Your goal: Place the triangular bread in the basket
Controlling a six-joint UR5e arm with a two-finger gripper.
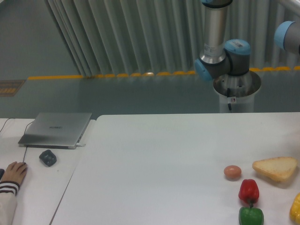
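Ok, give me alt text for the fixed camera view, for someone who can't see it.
A white table holds the triangular bread at its right edge, beside a brown egg, a red pepper and a green pepper. The robot arm hangs behind; no basket shows, and a person's hand rests at the left.

The yellow item (pixel 296 208) is cut by the right edge.

Before me lies a broad white table (pixel 159 154), another white desk (pixel 47 187) butted against its left edge. Beyond — a grey-green floor (pixel 117 93) crossed by a yellow dashed line (pixel 108 75) — hang pale ribbed vertical slats (pixel 140 33).
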